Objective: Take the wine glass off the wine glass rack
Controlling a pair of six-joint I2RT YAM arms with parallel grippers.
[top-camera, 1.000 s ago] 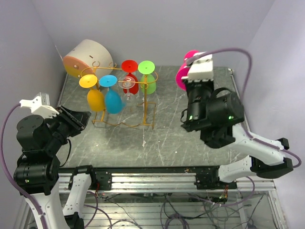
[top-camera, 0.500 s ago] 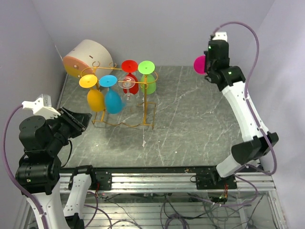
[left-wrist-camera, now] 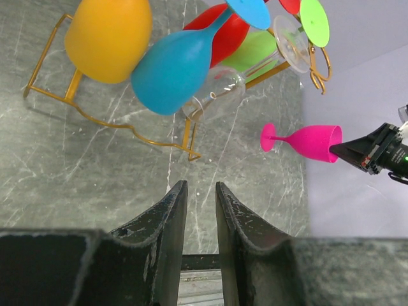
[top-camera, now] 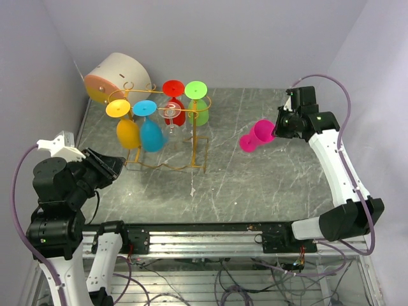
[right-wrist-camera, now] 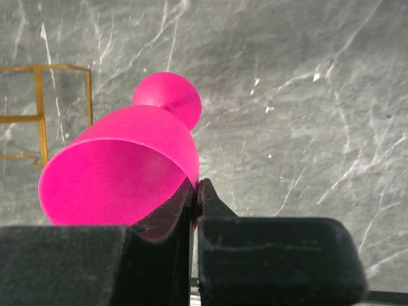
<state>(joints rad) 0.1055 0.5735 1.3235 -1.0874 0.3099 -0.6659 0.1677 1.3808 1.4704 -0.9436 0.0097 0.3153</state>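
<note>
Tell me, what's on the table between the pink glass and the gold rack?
Nothing. In the top view, only bare grey table shows between the pink glass, held by the right gripper, and the gold rack.

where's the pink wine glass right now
In the top view the pink wine glass is right of the wine glass rack, apart from it, its rim pinched by the right gripper.

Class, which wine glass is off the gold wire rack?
The pink plastic wine glass, pinched at its rim by the right fingers; the others hang from the gold wire rack.
</note>
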